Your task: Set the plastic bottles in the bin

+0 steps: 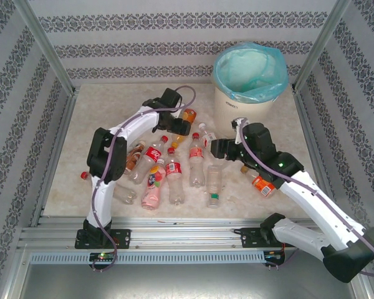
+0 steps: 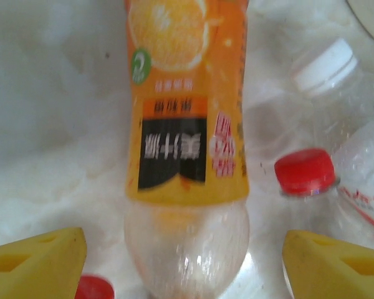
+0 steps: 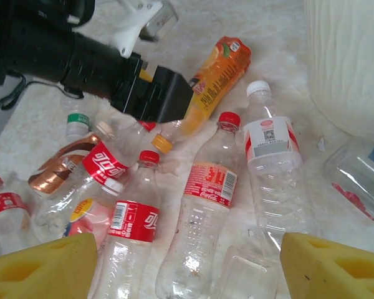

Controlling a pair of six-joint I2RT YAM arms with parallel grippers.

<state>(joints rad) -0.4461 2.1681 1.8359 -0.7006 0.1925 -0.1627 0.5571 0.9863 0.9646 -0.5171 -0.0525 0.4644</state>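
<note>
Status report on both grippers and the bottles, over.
Left gripper open, fingers either side of orange bottle. Right gripper open above clear bottles. Bin beyond, path looks clear.

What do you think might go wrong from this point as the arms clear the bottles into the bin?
1. The left gripper stands open astride the orange bottle at its rounded clear end, so a squeeze there might let it slip out.
2. A red-capped bottle lies close beside one finger and could get pinched or knocked.
3. The right gripper hangs open near the left arm; they might collide.
</note>
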